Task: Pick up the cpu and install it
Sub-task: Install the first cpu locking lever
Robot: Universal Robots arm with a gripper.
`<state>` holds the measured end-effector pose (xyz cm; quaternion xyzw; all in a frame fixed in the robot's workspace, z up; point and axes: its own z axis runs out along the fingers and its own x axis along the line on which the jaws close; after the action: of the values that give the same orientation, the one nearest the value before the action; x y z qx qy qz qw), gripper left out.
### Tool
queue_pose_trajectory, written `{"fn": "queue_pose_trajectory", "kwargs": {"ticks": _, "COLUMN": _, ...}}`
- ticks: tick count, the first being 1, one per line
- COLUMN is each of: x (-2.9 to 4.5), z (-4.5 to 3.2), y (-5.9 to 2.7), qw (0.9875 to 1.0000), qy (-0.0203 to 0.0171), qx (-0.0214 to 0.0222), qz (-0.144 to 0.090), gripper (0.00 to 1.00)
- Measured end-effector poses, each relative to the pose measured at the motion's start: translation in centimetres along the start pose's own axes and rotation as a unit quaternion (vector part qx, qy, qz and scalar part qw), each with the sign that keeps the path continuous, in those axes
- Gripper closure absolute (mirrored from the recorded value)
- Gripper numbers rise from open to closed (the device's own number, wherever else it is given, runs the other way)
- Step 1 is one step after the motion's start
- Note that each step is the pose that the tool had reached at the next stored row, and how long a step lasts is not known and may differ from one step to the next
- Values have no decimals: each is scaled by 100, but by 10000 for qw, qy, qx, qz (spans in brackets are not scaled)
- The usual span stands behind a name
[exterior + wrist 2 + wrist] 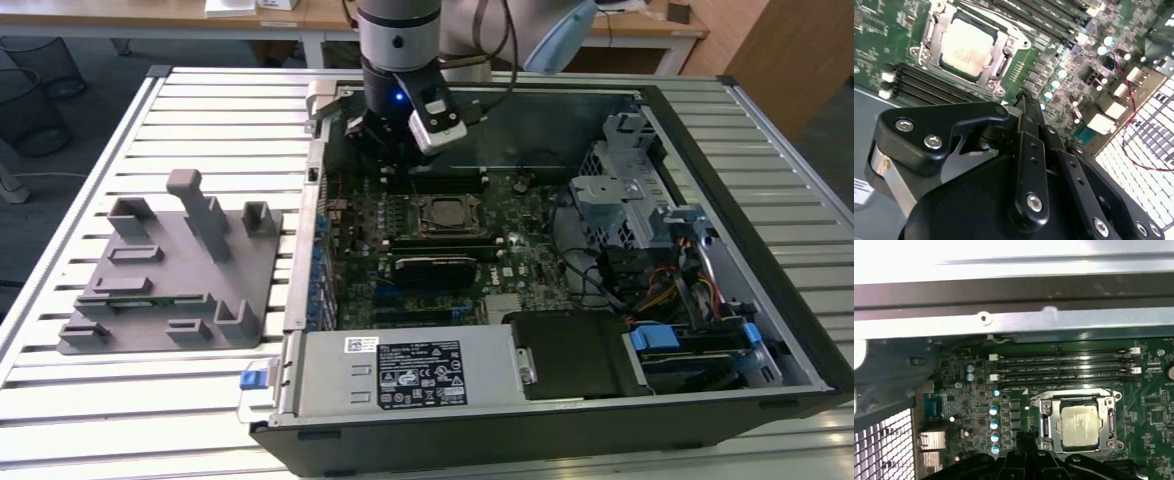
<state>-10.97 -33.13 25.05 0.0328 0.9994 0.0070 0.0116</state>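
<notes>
The cpu point(966, 46) already sits in its socket point(1077, 423) on the motherboard point(527, 235); the gripper point(1024, 100) hovers nearby, closed and empty.

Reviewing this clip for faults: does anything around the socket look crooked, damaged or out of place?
Nothing stands out. The cpu lies flat and square inside the socket frame, the memory slots beside it look intact, and the gripper hangs above the board beside the socket.
</notes>
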Motion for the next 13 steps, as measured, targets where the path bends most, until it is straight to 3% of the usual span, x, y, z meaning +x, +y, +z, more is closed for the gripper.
{"fn": "queue_pose_trajectory", "kwargs": {"ticks": 6, "x": 61, "z": 6, "y": 87, "qw": 10000, "qy": 1, "qx": 0, "qz": -11, "gripper": 89}}
{"fn": "queue_pose_trajectory", "kwargs": {"ticks": 13, "x": 67, "z": 15, "y": 130, "qw": 10000, "qy": 1, "qx": -15, "qz": -14, "gripper": 89}}
